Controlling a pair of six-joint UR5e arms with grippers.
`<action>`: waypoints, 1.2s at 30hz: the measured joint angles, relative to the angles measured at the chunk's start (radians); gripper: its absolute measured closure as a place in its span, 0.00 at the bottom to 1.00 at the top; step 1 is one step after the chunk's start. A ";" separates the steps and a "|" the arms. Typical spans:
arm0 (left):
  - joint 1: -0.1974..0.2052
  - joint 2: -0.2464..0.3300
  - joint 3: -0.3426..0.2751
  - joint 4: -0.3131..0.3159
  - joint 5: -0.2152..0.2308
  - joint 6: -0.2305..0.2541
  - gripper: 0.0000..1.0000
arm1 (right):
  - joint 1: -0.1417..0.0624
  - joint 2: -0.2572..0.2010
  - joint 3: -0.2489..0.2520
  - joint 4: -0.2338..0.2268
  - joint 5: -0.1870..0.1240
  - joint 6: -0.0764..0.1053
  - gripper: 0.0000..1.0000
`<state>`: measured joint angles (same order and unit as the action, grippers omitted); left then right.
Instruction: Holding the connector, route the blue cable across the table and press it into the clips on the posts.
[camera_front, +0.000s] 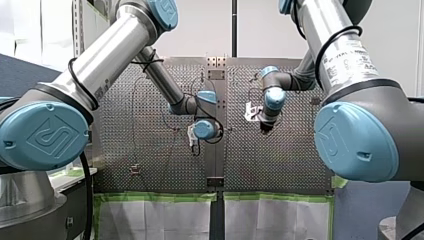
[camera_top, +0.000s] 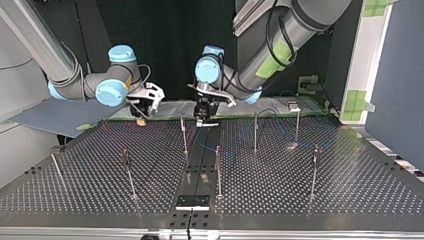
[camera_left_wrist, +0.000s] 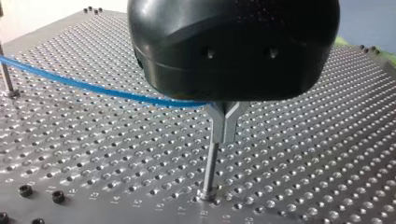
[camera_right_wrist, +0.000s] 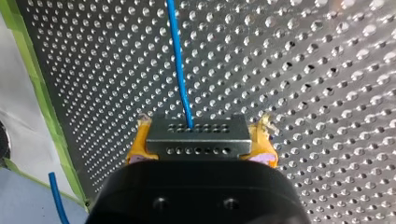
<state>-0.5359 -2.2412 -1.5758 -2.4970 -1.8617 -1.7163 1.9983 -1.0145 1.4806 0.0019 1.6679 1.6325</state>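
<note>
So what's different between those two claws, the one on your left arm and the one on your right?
My right gripper shows yellow pads; my left gripper shows only a black body. My right gripper is clamped on the metal connector; my left gripper sits over the blue cable, its grip hidden. My left gripper hangs just above a post's clip; my right gripper faces plain perforated table. The same cable reaches both.

seven posts (camera_top: 218, 170), one blue cable (camera_right_wrist: 180, 70), one connector (camera_right_wrist: 196, 136), two arms (camera_front: 100, 65), one table (camera_top: 350, 190).
</note>
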 joint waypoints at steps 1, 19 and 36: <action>0.002 0.000 0.002 0.000 0.002 0.000 1.00 | -0.003 0.001 0.000 -0.002 -0.002 0.000 1.00; 0.038 -0.074 0.144 -0.079 0.022 -0.003 1.00 | -0.086 0.022 -0.010 -0.070 -0.044 -0.014 1.00; 0.045 -0.073 0.172 -0.171 -0.014 0.007 0.86 | -0.146 0.041 -0.035 -0.112 -0.170 -0.044 1.00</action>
<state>-0.4912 -2.3146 -1.4033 -2.6679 -1.8762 -1.7091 1.8527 -0.9739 1.4456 -0.1106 1.4983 1.5882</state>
